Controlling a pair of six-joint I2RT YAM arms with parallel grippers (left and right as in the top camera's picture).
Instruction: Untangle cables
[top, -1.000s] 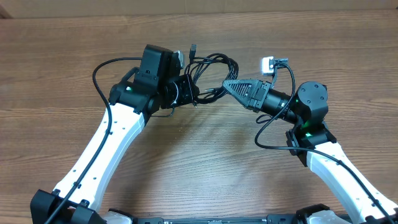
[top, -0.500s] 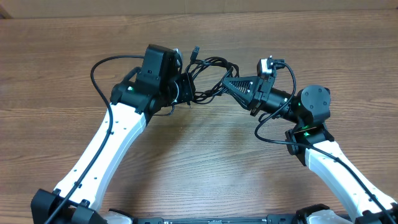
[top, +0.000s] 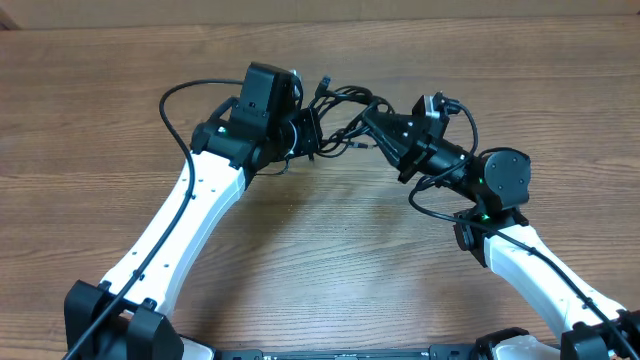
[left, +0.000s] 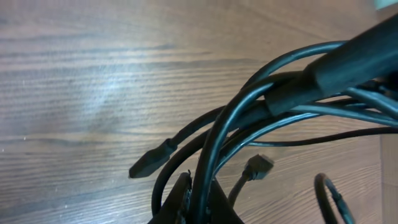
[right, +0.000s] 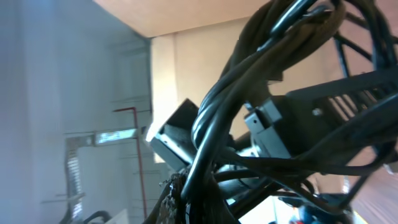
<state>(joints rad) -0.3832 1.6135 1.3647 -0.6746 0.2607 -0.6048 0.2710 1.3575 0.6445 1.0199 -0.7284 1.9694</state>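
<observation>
The cables (top: 342, 102) are a black tangle bunched between my two grippers at the far middle of the table. My left gripper (top: 308, 133) is on the tangle's left side, shut on one strand. In the left wrist view that strand (left: 214, 140) runs up out of the left gripper (left: 200, 185), with two loose plugs (left: 151, 163) (left: 259, 167) hanging over the wood. My right gripper (top: 370, 120) reaches in from the right and is shut on the bundle. The right wrist view shows twisted cables (right: 242, 87) rising from the right gripper (right: 194, 190).
The wooden table (top: 320, 250) stretches open in front of both arms. Its far edge (top: 320, 25) lies close behind the tangle. The left arm's black wrist housing (top: 265, 100) and the right arm's white wrist camera (top: 431, 105) flank the cables.
Both grippers have moved slightly toward the far edge. The right gripper has tilted upward. The left jaws finished closing on the strand.
</observation>
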